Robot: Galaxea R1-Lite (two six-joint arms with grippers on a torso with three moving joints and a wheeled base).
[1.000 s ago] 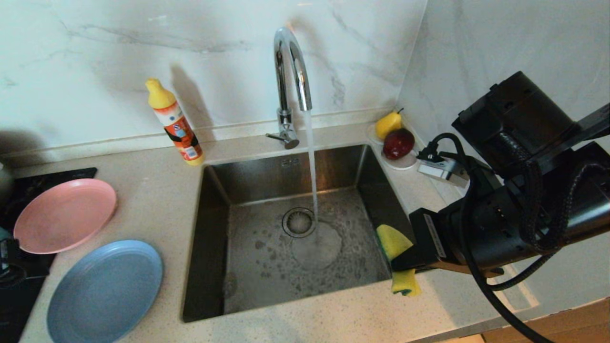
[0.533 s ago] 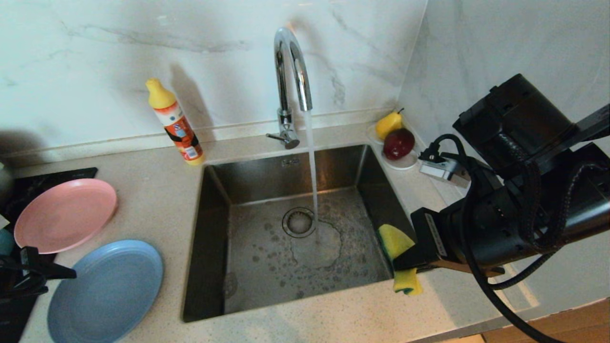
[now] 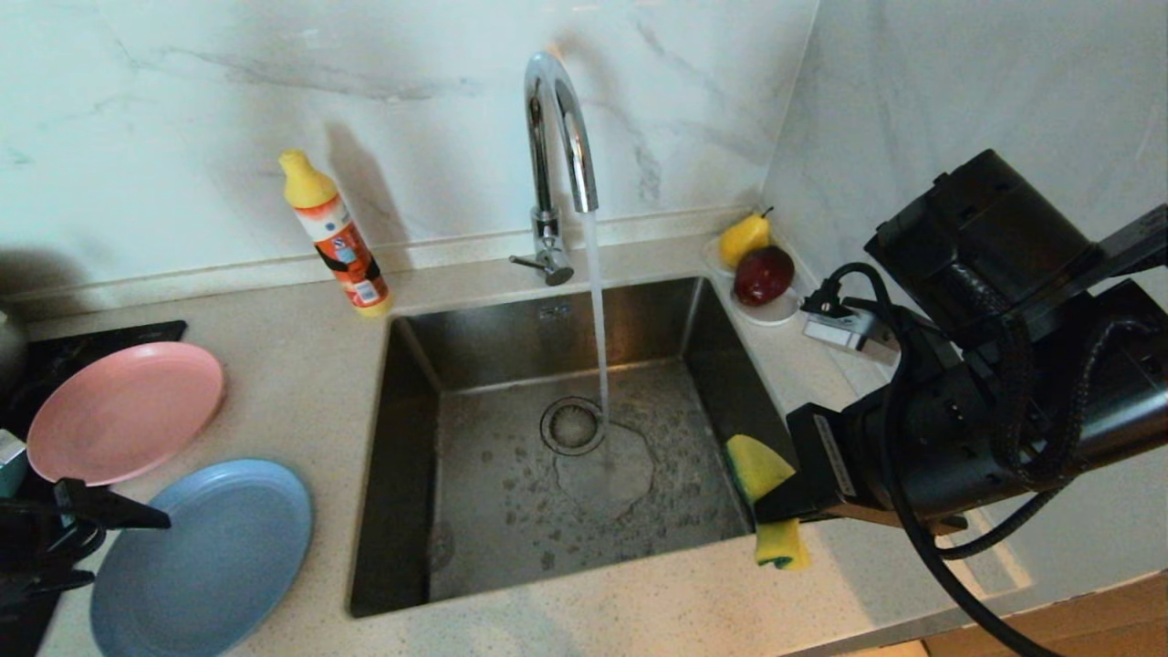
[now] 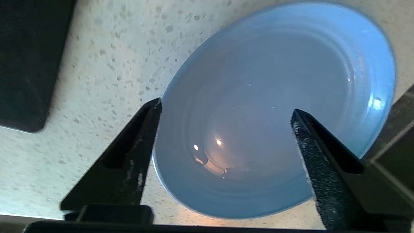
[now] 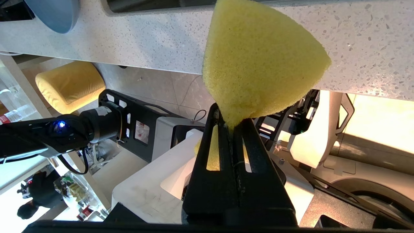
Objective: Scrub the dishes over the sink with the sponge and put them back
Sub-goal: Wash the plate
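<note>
Two plates lie on the speckled beige counter [image 3: 301, 383] left of the sink [image 3: 474, 365]: one pink plate [image 3: 123, 424] farther back, one light-blue plate [image 3: 205, 557] nearer the front edge, close together. There is one sponge [image 3: 762, 470], yellow with a green layer, pinched tight in the right gripper [image 3: 776, 502] at the sink's front right corner and squeezed to a fold where the fingers meet. The left gripper [image 4: 224, 113] hangs over the blue plate with its fingers spread wide and nothing between them. One chrome tap [image 3: 557, 155] runs a stream into the steel basin. One orange bottle [image 3: 333, 233] stands by the marble wall [image 3: 274, 100]; one pear [image 3: 744, 237] and one red fruit [image 3: 762, 274] share a white saucer [image 3: 771, 313] at the back right corner.
</note>
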